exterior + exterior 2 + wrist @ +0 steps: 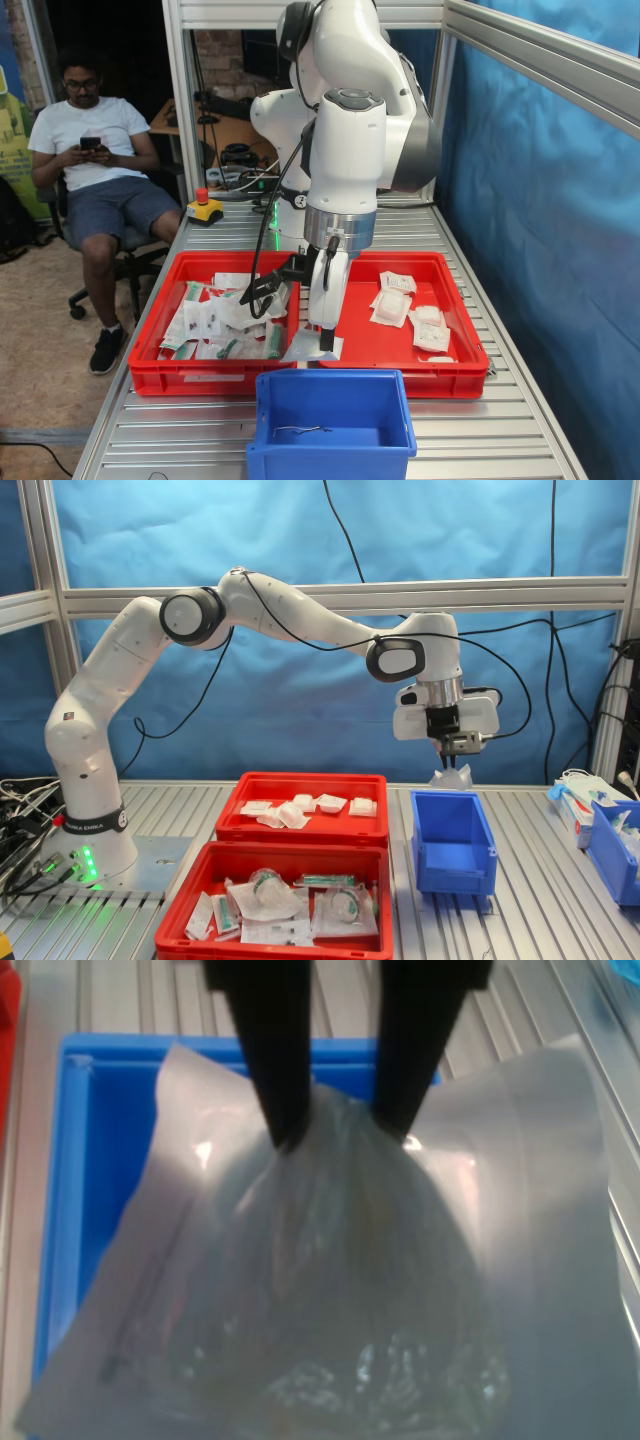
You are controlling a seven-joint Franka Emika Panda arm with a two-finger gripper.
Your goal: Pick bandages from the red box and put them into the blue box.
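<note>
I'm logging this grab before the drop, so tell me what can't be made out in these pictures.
Wrist view: the bandage in the hand covers most of the blue box and is blurred.
Second exterior view: the blue box hides part of its floor behind its own wall.
First exterior view: a thin dark thing in the blue box is too small to identify.

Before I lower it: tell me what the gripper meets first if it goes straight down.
The gripper, shut on a bandage, points down over the blue box. It would probably meet the box's floor; depth is unclear.
</note>
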